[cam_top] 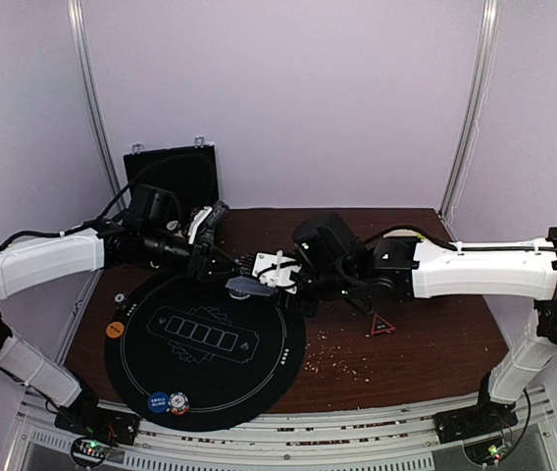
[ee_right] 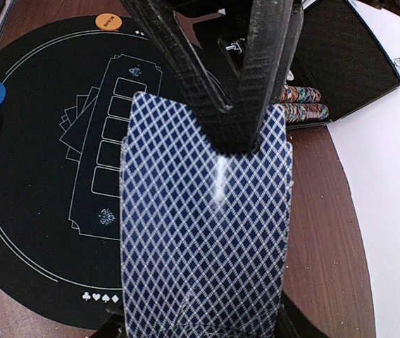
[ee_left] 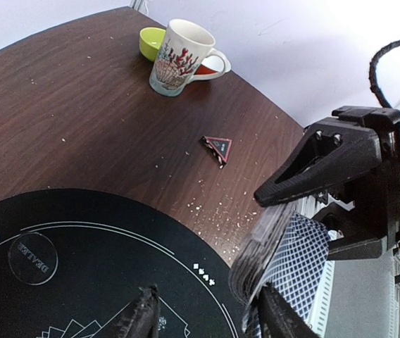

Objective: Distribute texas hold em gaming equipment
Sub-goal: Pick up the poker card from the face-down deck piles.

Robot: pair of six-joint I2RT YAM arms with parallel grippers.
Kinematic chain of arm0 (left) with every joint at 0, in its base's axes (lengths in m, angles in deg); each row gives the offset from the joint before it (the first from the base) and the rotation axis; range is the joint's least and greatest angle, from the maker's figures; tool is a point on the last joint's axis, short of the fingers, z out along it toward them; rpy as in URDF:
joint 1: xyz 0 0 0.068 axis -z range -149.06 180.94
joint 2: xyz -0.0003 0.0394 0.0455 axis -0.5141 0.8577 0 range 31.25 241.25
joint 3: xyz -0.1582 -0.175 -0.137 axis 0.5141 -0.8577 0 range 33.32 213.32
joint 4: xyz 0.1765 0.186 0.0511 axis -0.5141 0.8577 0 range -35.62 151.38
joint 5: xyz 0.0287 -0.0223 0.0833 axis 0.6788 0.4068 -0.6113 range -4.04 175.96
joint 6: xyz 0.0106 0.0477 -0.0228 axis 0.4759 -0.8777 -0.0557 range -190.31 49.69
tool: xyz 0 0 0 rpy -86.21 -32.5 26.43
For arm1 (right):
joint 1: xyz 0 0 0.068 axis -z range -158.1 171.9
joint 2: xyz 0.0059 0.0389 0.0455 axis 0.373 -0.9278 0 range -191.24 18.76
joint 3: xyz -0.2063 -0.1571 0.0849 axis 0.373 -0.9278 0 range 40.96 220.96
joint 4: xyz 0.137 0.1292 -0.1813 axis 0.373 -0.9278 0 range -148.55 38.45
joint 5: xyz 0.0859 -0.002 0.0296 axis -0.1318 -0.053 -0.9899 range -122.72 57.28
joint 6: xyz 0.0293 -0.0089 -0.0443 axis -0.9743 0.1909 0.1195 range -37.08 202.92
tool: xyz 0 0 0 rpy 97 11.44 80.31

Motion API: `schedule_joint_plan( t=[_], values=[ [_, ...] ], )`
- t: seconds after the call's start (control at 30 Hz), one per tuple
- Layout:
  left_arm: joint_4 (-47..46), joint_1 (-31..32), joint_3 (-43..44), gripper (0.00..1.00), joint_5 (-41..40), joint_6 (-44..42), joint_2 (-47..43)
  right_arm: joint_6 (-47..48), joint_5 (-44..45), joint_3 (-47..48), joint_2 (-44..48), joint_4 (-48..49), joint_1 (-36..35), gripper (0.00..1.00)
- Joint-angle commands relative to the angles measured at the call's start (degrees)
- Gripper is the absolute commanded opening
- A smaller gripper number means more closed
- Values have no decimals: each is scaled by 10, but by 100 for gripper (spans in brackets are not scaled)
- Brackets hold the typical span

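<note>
The deck of blue-diamond-backed cards [ee_right: 203, 232] is held above the far edge of the round black mat [cam_top: 205, 343], with my right gripper [ee_right: 200, 327] shut on its long sides. In the top view both grippers meet at the deck [cam_top: 249, 287]. My left gripper [ee_left: 210, 317] is open. Its right finger [ee_left: 279, 313] lies against the deck [ee_left: 277, 264] and its left finger is well apart over the mat. On the mat lie an orange disc [cam_top: 114, 330], a blue disc [cam_top: 158, 401], a red-white disc [cam_top: 178, 402] and a clear dealer disc [ee_left: 32, 258].
A black hinged case [cam_top: 171, 177] stands open at the back left, with chip rows [ee_right: 302, 102] in it. A white patterned mug [ee_left: 179, 56] and a green bowl [ee_left: 151, 41] sit at the table's back right. A small red triangle [cam_top: 381, 327] lies among crumbs right of the mat.
</note>
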Motion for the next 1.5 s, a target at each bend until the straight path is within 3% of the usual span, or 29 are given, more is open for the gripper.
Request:
schedule_joint_plan(
  t=[0.0, 0.1, 0.3, 0.7, 1.1, 1.47],
  values=[
    [0, -3, 15, 47, 25, -11, -15, 0, 12, -6, 14, 13, -3, 50],
    [2, -3, 15, 38, 27, -12, -19, 0, 14, -6, 14, 12, -3, 50],
    [4, -3, 15, 33, 36, -12, -27, 1, 17, -6, 11, 11, -3, 50],
    [12, -3, 17, 0, 58, -16, -29, 1, 26, -7, 12, 11, -3, 50],
    [8, -7, 15, 0, 64, -21, -44, -1, 38, -31, 21, 24, 4, 49],
    [-62, -31, -5, 0, 99, 41, -56, -7, 37, -45, 33, 41, 12, 49]
  ],
)
